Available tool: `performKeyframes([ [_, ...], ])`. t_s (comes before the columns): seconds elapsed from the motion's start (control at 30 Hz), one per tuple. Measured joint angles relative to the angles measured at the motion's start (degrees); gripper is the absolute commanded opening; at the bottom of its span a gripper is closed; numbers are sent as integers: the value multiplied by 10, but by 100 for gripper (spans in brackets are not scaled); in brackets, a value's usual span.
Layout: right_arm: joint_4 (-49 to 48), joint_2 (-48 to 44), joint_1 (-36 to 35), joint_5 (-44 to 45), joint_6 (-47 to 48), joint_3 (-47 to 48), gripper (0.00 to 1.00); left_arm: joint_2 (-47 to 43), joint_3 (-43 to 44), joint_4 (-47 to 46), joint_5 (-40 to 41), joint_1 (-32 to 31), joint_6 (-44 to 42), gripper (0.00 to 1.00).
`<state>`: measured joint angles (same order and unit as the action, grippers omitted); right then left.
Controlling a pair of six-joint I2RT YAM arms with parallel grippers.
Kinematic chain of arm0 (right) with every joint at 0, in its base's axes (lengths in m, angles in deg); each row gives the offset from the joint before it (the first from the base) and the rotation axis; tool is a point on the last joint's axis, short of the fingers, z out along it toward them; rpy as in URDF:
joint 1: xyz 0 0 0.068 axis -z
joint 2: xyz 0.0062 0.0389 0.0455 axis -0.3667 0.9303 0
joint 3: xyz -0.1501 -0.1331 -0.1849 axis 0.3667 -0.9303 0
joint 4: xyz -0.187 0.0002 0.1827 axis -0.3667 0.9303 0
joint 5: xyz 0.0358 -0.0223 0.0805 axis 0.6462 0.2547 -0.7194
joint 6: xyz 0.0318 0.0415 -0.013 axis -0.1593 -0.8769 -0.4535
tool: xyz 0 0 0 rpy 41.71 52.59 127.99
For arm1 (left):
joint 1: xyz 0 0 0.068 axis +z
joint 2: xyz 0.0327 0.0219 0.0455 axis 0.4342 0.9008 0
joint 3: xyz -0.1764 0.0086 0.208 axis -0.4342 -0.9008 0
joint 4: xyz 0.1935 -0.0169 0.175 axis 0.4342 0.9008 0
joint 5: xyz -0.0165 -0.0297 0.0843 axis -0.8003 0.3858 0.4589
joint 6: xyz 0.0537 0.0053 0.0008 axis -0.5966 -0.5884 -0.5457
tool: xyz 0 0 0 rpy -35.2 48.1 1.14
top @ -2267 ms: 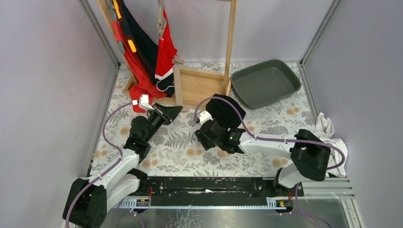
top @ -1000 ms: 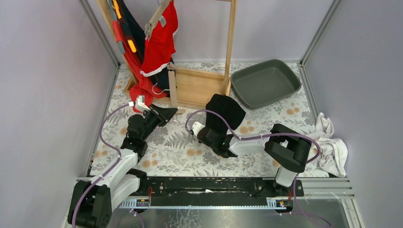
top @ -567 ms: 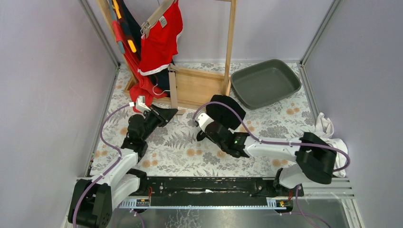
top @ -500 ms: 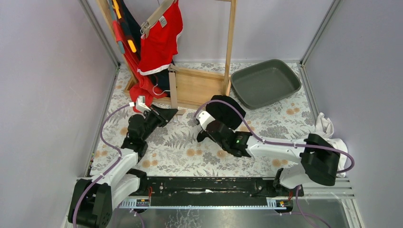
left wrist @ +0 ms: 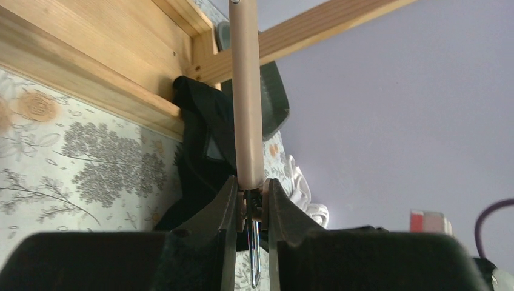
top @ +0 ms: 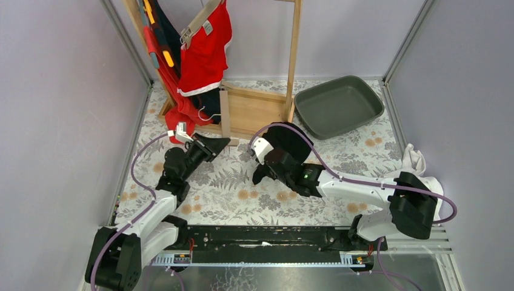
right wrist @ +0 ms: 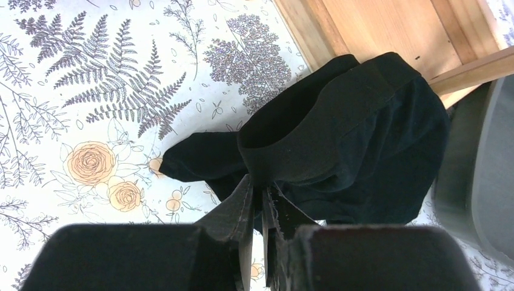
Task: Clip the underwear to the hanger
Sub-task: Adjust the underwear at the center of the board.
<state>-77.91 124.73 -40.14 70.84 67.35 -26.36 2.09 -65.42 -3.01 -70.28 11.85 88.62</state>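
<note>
Upper right: grey tray (top: 339, 106) by the rack (top: 254, 112); left gripper (left wrist: 248, 183) clamps the hanger (left wrist: 247, 91), right gripper (right wrist: 259, 189) pinches the underwear (right wrist: 351, 133).

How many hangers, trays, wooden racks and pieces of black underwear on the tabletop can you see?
Hangers: 4, one hanger clamped in the left gripper, another hanger hung high, holding a red garment, two more at the upper left of the rack
Grey tray: 1
Wooden rack: 1
Black underwear: 1, pinched by the right gripper
Total: 7
</note>
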Motion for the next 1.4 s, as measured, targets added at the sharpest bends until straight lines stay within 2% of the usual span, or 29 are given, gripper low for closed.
performKeyframes([
  [0.3,-5,45,38,-63,-8,37,12,-17,0,2,6,-22,2,0],
  [0.5,-15,51,41,-70,-18,56,9,-53,7,46,23,-22,-15,0],
  [0.9,57,-103,136,-6,-11,102,8,-61,42,89,37,-22,-38,0],
  [1.13,144,-153,197,29,21,192,7,-53,54,99,42,-22,-47,0],
  [1.27,205,-146,244,46,40,280,8,-45,61,99,43,-22,-51,0],
  [1.4,251,-122,261,58,54,377,8,-41,61,103,44,-22,-51,0],
])
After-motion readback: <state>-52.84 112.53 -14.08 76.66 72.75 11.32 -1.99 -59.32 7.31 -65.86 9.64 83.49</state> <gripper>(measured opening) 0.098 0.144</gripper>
